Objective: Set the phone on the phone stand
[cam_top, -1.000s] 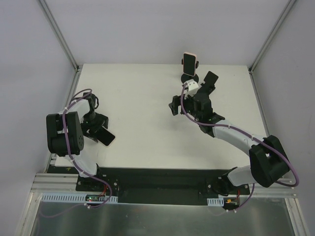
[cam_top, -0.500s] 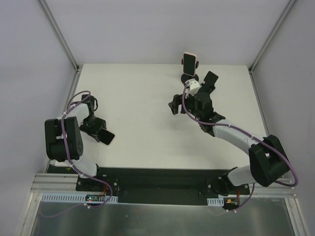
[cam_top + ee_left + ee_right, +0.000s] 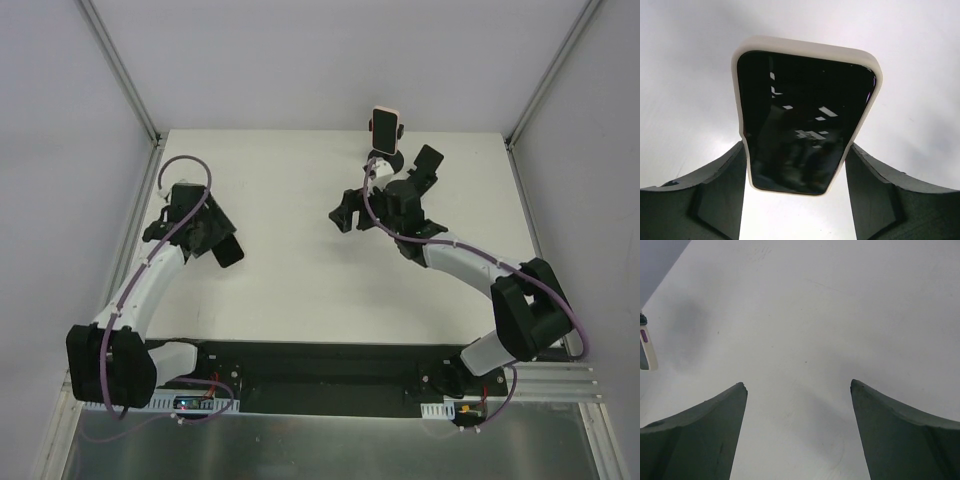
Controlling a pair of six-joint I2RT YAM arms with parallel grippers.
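My left gripper is shut on a phone with a dark screen and a cream case, over the left part of the white table. In the left wrist view the phone sits between both fingers of the gripper. A black phone stand is at the back edge, with another pink-cased phone upright on it. My right gripper is open and empty just in front of the stand. The right wrist view shows the gripper over bare table.
The white table has grey walls on three sides and metal frame posts at the back corners. A cream phone edge shows at the left border of the right wrist view.
My left arm has stretched out from its base, carrying the phone away from the near left edge and farther onto the table. My right gripper has shifted slightly left.
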